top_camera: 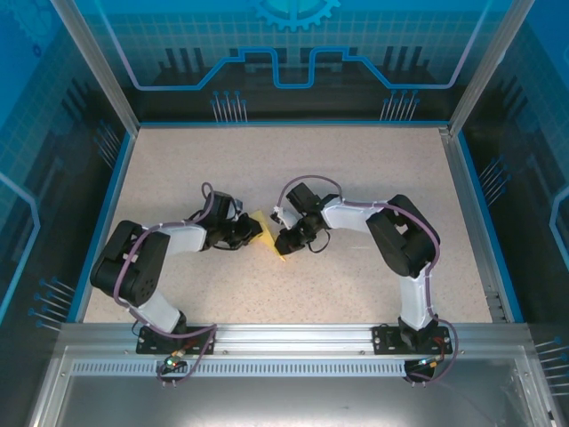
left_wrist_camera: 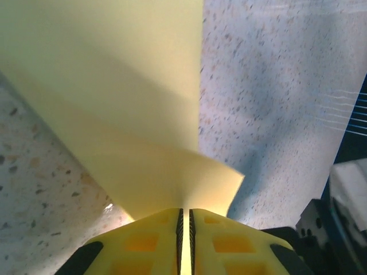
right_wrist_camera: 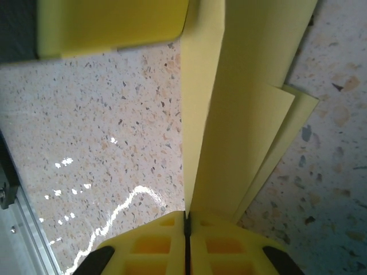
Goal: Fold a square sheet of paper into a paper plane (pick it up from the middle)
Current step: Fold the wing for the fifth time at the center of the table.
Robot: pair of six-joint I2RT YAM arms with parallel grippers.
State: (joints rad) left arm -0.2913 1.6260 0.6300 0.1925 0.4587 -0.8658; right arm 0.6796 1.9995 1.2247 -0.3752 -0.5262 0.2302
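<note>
Two grippers work on one partly folded sheet of paper [top_camera: 265, 233] at the centre of the frame in the top view, just above the speckled table [top_camera: 356, 169]. The left gripper [top_camera: 249, 231] is slightly open at one edge of the sheet. In the left wrist view the paper fans upward from the thin slot between its yellow fingers [left_wrist_camera: 143, 240]. The right gripper [top_camera: 283, 240] is clamped on the opposite side. In the right wrist view several stacked layers rise from its closed pads [right_wrist_camera: 223, 243], which suggests the wing folds are already begun.

The step in hand appears to be setting a crease along the body of the plane. To do it well, both grips should hold the layers aligned, and the pull should run along the fold rather than across it. Thin paper is likely to tear or skew if one side slips.

A yellow finger [right_wrist_camera: 109, 26] at the upper left of the right wrist view, apparently the left gripper's, lies close to the paper. The two wrists nearly touch, so room for any regrip is tight. Looping cables [top_camera: 307, 182] arch over the arms. The blue rim [top_camera: 120, 196] and metal posts [top_camera: 93, 62] stand well apart from the work.
</note>
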